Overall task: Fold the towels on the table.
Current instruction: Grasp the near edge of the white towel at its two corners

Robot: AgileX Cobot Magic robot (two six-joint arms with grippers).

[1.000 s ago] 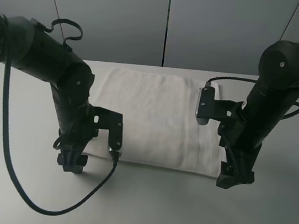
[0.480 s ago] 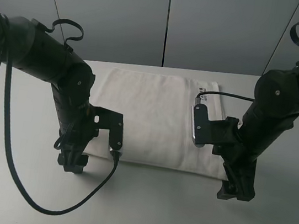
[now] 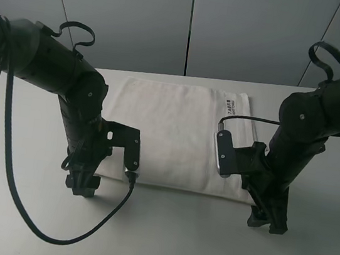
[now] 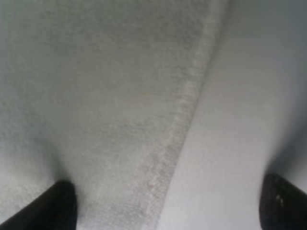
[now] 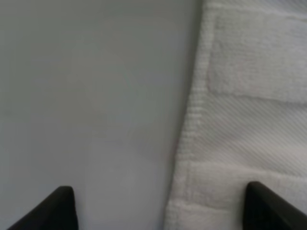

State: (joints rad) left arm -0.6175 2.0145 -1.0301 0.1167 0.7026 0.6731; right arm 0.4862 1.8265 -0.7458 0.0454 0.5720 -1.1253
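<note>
High view: towel [image 3: 175,134] lies flat mid-table [image 3: 159,246], label [image 3: 227,104] near its far right corner. Left pincer [image 3: 83,185] is down at the near left corner and right pincer [image 3: 267,222] at the near right corner, both low at the near edge (probably placed to lift that edge and fold it over)

Left wrist view: left pincer [image 4: 170,206] tips wide apart, one over towel [image 4: 96,96], one over bare table [image 4: 249,96], banded edge running between them, nothing pinched

Right wrist view: right pincer [image 5: 160,206] tips apart too, straddling the hem, one over table [image 5: 86,96], one over towel [image 5: 249,120], not clamped
</note>
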